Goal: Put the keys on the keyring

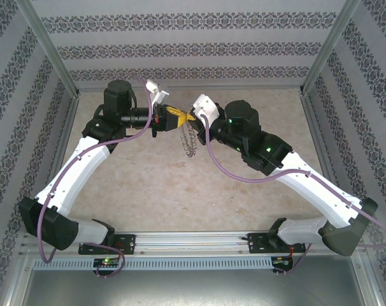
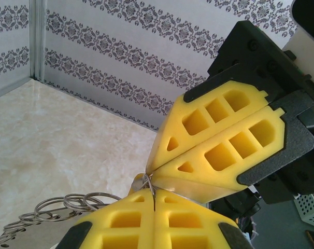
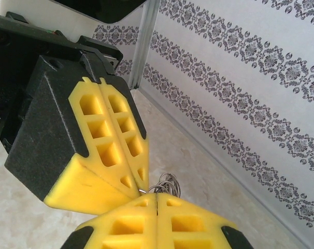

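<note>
A: Hand state?

B: Both pinched together. The left hand (image 2: 154, 198) sits bottom centre of its own wrist view, fingers (image 2: 126, 220) flush, no gap. The right hand (image 2: 156, 167) is the same, coming in from the upper right of that frame. The two hands meet nose to nose in the air, upper middle of the overhead view.

A: Where's the keyring?

B: The keyring (image 1: 190, 143) hangs just below that meeting point, clear of the desk (image 1: 155, 197). A loop of its wire comes out right where the hands touch. One of them must be clamped on it, likely the left, but I can't tell which from these views.

A: And the key?

B: Can't make it out. It's small and the same colour as the fingers. If it's there, it's buried at the contact point.

A: How does the ring handle?

B: Looks light. Thin wire, stiff but springy, smooth metal. I'd expect it to swing and twist on a single pinch and slide between flat fingers. The jagged rim could snag. Best hold is on the rim near the split end, flat across the fingers, so the coil opens without rotating.

A: The key?

B: Tiny, rigid, near weightless. Take it by the edge of the head and leave the hole free. Off-centre grip and it flicks away.

A: Main risk?

B: A drop onto the desk if one hand lets go before the other has a firm pinch.
</note>
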Robot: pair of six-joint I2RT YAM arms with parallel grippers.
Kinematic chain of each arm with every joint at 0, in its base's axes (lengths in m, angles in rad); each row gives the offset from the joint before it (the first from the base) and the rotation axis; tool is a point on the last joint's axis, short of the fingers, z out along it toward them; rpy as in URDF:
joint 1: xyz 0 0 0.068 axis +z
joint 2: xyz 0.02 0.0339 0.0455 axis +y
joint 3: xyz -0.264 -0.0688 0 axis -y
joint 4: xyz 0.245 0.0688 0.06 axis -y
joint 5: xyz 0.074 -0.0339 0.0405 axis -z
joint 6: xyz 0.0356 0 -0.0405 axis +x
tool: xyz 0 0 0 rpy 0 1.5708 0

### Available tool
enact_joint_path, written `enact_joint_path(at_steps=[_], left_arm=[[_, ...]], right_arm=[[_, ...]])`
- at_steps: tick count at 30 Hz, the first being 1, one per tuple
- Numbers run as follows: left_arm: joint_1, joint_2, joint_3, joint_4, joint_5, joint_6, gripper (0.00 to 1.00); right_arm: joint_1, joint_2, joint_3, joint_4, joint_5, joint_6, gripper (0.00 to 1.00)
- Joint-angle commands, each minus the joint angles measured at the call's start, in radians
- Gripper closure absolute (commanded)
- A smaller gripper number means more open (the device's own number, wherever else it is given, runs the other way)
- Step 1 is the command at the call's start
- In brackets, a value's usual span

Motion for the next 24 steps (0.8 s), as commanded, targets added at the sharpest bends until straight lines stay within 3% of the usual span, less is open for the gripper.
enact_joint_path(at_steps=[1, 16, 24], left_arm=[[0.003, -0.023, -0.010, 0.037, 0.065, 0.006, 1.00], [0.003, -0.027, 0.005, -0.003, 0.045, 0.037, 1.00], [0.004, -0.026, 0.006, 0.003, 0.044, 0.033, 1.00]], right_arm=[[-0.023, -0.027, 0.015, 0.042, 0.118, 0.020, 1.00], [-0.024, -0.035, 0.011, 0.052, 0.138, 0.026, 1.00], [-0.035, -0.065, -0.020, 0.053, 0.044, 0.052, 1.00]])
